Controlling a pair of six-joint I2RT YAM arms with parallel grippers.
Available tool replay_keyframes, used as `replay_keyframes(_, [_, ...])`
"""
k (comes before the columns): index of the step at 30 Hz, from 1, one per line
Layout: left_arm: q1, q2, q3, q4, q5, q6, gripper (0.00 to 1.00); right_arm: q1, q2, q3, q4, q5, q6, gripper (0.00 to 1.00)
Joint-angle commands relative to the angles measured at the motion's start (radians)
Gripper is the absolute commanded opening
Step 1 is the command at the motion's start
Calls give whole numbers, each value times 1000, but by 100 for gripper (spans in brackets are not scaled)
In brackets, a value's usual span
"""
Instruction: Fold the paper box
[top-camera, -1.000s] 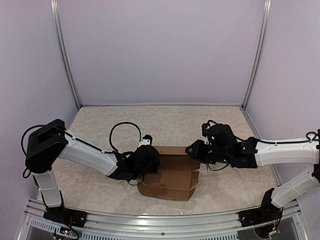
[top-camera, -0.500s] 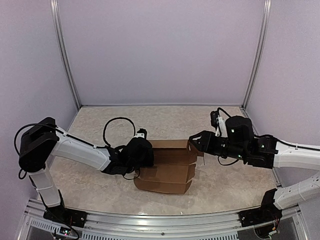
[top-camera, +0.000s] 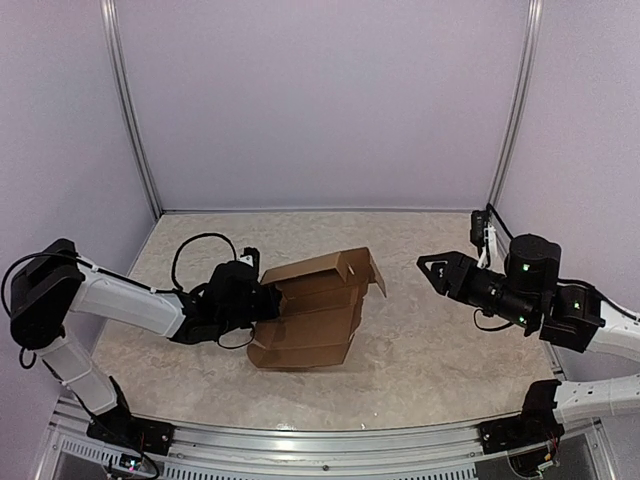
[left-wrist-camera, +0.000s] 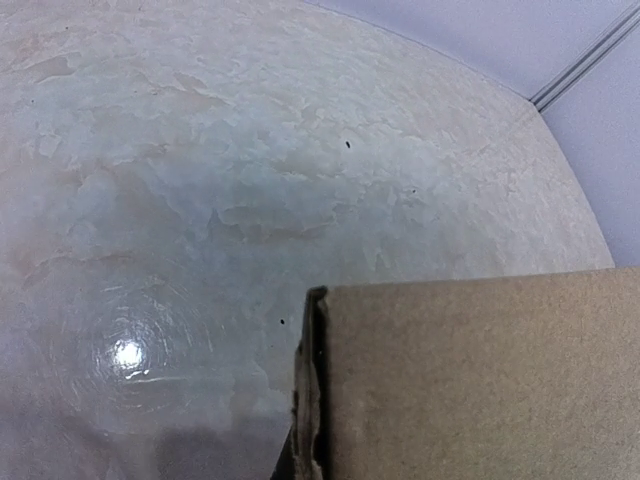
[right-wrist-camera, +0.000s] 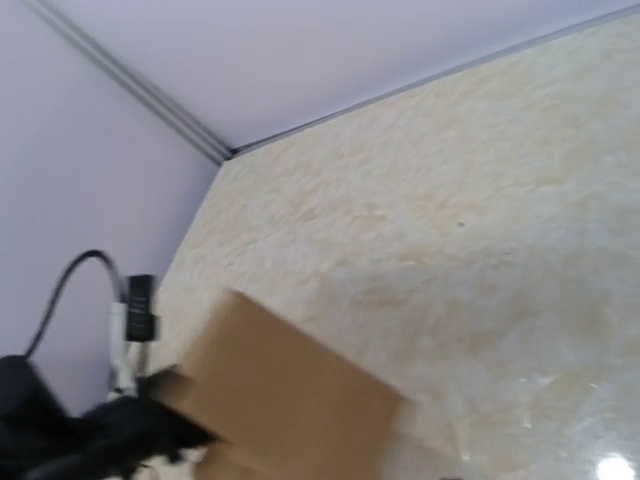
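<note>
The paper box (top-camera: 318, 308) is a brown cardboard piece with partly folded flaps, held tilted with its far right side raised off the table. My left gripper (top-camera: 263, 299) is shut on its left edge. In the left wrist view the cardboard (left-wrist-camera: 480, 380) fills the lower right, its clamped edge (left-wrist-camera: 309, 400) seen end on. My right gripper (top-camera: 432, 268) hovers to the right of the box, open and apart from it, with nothing between its fingers. In the right wrist view the box (right-wrist-camera: 290, 400) appears blurred at lower left; that gripper's own fingers are out of frame.
The beige mottled tabletop (top-camera: 420, 350) is enclosed by pale lilac walls with aluminium corner posts (top-camera: 513, 110). A black cable (top-camera: 195, 245) loops above the left arm. The metal rail (top-camera: 320, 440) runs along the near edge.
My right gripper opened, let go of the box's right end and drew back to the right. My left arm pulled the box leftward and tipped its far side upward.
</note>
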Motion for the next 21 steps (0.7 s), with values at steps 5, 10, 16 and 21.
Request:
replay_keyframes(5, [49,-128,-54,149,200,-83,0,-1,13,-81,39,33,62,48])
replay_keyframes(10, [67,-167,-72,186,263,-111,0,-1,89,-101,183,-68,92,48])
replay_keyframes(16, [76,-172,-82,232,326,-124,0,0,208,-103,394,-221,131,51])
replay_keyframes(21, [76,-172,-85,243,350,-128,0,-1,277,-94,522,-307,157,54])
